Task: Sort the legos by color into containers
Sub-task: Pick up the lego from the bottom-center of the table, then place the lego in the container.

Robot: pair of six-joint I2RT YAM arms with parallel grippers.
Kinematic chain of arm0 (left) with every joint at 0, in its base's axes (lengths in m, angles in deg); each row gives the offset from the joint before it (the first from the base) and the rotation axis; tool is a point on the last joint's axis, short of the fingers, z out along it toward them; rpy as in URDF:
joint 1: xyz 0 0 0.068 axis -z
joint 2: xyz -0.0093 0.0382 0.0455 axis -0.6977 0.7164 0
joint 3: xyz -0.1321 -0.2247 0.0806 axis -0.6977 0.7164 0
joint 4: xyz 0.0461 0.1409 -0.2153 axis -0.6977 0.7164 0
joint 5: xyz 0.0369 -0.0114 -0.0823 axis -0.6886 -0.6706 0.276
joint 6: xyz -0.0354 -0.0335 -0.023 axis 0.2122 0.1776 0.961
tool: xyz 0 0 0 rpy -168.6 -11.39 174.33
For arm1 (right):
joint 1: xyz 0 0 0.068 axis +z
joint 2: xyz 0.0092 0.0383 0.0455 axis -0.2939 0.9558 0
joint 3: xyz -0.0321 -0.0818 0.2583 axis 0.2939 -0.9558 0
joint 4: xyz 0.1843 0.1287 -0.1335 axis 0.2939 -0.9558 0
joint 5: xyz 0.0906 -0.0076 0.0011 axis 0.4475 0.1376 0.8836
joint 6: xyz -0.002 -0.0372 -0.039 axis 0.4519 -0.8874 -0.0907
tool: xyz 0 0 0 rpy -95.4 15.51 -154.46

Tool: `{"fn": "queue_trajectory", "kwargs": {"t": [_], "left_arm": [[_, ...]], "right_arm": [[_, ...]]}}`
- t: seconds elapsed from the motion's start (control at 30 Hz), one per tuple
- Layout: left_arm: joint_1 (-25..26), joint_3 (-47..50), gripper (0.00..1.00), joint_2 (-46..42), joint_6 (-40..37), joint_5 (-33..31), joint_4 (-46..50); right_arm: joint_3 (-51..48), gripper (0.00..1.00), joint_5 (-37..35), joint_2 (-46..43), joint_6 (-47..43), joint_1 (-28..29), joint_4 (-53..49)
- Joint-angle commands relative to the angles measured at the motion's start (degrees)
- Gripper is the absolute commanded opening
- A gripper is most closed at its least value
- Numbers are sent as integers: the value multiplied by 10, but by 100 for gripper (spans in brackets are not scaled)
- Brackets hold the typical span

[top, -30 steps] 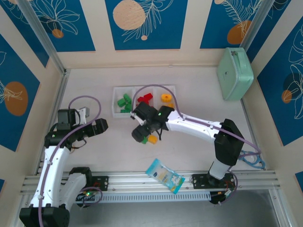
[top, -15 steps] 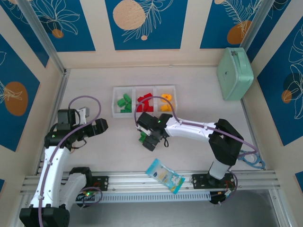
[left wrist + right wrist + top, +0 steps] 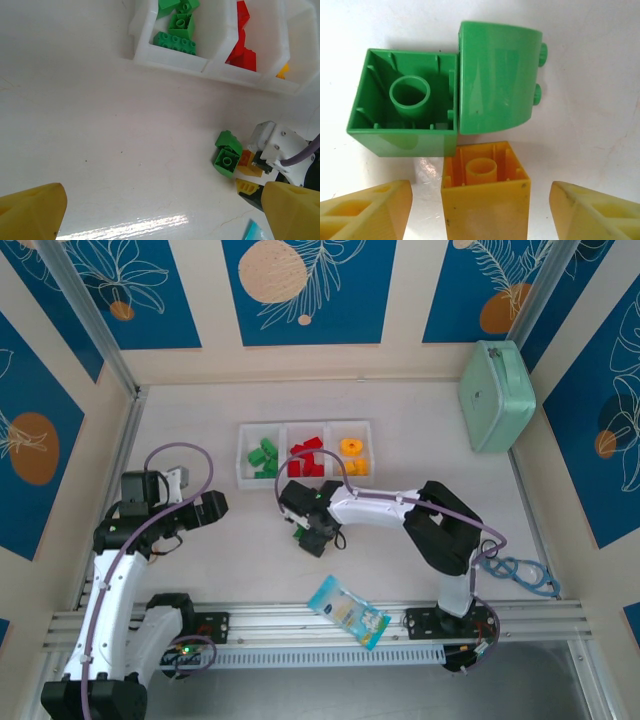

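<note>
The pale surface is taken in first, with the white three-part tray set toward its far side. Green bricks are held in the tray's left compartment, red in the middle and orange in the right. The left pincer is parked off to the side, spread wide with nothing in it.

The right pincer is lowered just in front of the tray over a small cluster of loose bricks. Its yellow fingers are set either side of an orange brick, gaps are seen on both sides, and nothing is gripped yet.

That brick lies hollow side up, hard against a curved green brick and beside an upturned green brick. It can be judged light, rigid and glossy — likely to slip if pinched off-centre. The two flat side walls are best taken squarely, low down, so the green neighbours are not dragged along.
</note>
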Motion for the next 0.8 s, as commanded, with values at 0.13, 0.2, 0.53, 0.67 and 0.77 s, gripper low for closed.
{"fn": "queue_trajectory", "kwargs": {"t": [0.13,0.2,0.53,0.67,0.77], "left_arm": [[2,2,99,-4,-4,5,-2],[2,2,99,-4,-3,5,-3],[26,12,99,-4,-17,92,-27],[61,12,99,2,-18,100,-29],[84,13,99,-1,-17,93,-29]], "right_arm": [[23,40,-3,20,-5,-2,-43],[27,28,-8,22,-5,0,-55],[62,0,9,-47,11,-19,-134],[84,0,44,-96,33,-49,-134],[92,0,47,-133,51,-71,-107]]}}
